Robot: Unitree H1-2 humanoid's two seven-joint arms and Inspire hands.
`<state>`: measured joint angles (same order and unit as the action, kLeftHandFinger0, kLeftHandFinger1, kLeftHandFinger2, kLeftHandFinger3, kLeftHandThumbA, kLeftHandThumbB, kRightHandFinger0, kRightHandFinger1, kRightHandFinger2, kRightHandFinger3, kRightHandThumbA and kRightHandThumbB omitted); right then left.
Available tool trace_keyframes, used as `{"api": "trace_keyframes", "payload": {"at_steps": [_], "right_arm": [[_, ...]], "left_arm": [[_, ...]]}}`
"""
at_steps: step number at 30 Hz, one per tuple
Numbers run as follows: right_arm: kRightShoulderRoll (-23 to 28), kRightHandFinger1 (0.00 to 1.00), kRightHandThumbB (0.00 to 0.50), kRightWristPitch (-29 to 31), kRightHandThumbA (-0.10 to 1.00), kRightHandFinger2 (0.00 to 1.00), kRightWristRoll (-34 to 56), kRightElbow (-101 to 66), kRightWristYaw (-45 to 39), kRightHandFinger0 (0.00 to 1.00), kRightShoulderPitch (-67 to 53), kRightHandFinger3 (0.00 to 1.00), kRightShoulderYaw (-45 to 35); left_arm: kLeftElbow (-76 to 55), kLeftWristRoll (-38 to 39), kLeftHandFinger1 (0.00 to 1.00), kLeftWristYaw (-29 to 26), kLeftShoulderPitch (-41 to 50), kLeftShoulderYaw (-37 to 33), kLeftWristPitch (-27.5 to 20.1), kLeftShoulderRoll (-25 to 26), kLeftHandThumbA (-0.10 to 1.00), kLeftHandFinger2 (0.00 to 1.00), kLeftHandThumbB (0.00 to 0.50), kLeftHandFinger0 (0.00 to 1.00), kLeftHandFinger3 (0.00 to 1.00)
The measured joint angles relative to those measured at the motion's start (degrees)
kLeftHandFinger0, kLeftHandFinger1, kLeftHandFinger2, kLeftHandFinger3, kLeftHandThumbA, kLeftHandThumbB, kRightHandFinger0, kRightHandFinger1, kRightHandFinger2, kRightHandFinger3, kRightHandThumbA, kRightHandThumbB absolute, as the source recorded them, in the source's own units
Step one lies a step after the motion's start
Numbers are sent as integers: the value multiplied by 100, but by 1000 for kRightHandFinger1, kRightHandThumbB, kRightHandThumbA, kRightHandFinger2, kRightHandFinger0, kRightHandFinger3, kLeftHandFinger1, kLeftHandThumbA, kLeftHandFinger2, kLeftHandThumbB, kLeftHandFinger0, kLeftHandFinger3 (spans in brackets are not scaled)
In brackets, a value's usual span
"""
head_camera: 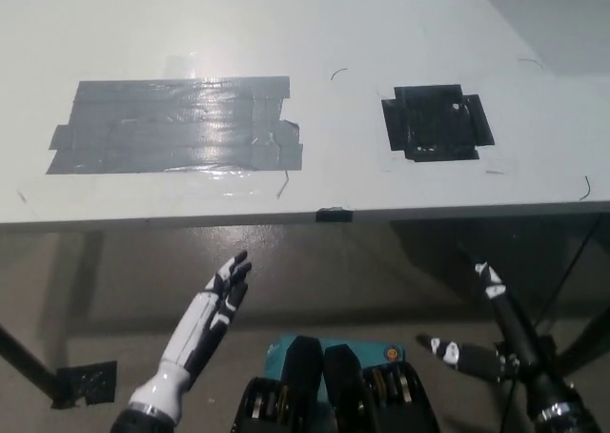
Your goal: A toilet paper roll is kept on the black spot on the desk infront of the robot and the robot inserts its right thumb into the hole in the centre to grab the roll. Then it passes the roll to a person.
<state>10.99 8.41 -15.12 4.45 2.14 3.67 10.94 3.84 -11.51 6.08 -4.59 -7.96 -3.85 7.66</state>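
The black spot [437, 122] of tape on the white desk [334, 32] has nothing on it, and no toilet paper roll shows anywhere in the head view. My black right hand [505, 342] hangs below the desk's front edge at the lower right, open, fingers spread, holding nothing. Also below the edge, at the lower left, my white left hand [215, 304] rests open with its fingers pointing up toward the desk.
A large patch of grey tape [176, 125] lies on the desk's left half. A small black clip [334, 214] sits on the front edge. Below the desk there is floor, with a dark stand foot [86, 383] at the lower left.
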Motion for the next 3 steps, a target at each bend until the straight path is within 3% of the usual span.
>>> {"api": "trace_keyframes", "payload": {"at_steps": [3], "right_arm": [[0, 1000, 329, 75, 890, 1000, -14, 31, -1, 1000, -81, 1000, 10]], "left_arm": [[-6, -27, 1000, -4, 108, -20, -33, -39, 1000, 1000, 141, 1000, 1000]]}}
